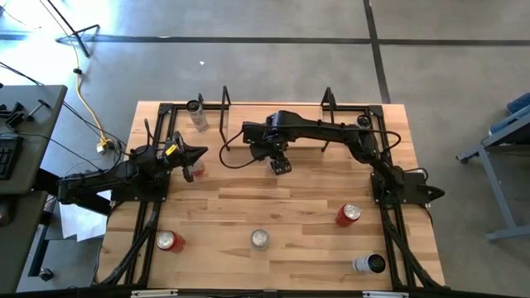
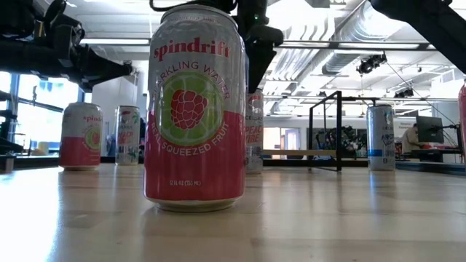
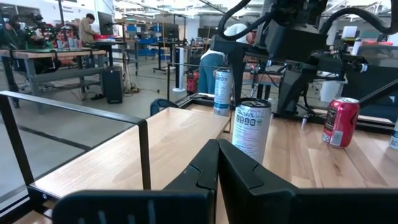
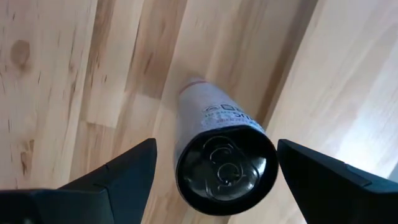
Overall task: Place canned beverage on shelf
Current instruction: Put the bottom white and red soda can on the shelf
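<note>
Nearest the low camera, a raspberry-lime can stands on the wooden surface, one of several cans not yet shelved. Mid-surface, the right hand hangs directly above an upright can, fingers spread wide to either side, grasping nothing. The step in hand appears to be the pick-up: descend, then close squarely on the can. Beyond lies the shelf. At the side, the left hand waits clenched, empty.

Two black jointed arms, black cables, wedge-shaped fingers
</note>
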Controlling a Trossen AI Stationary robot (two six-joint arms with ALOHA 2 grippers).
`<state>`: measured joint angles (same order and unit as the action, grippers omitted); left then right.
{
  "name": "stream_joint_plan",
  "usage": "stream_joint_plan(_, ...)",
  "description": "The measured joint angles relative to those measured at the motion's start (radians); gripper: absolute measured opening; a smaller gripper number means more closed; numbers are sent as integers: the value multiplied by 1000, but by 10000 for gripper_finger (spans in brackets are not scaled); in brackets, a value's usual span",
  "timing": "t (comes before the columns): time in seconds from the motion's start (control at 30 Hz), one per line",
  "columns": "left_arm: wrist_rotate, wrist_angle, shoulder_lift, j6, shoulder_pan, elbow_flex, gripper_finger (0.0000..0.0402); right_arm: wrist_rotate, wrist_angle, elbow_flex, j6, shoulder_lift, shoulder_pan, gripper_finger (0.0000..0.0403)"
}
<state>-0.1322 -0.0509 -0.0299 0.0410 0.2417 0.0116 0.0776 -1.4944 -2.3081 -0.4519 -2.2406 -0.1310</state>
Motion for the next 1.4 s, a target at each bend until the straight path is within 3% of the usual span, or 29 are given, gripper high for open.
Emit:
stream_joint_plan(0.6,3,-1,0,0,0,0,2,-2,-21,0,54,-53,-13,317)
stream_joint_plan(0.7,10,0,0,0,0,0,2,-2,-22,0,61,-64,-10,302)
stream_joint_plan(0.87,22,0,0,0,0,0,3,-1,-48,0,92,-66,-13,245)
stream_joint_plan(1.07,22,-1,0,0,0,0,3,-23,-77,0,145,-63,-23,242)
stream_joint_plan(1.4,21,0,0,10,0,0,3,-40,-80,0,305,66,-90,242)
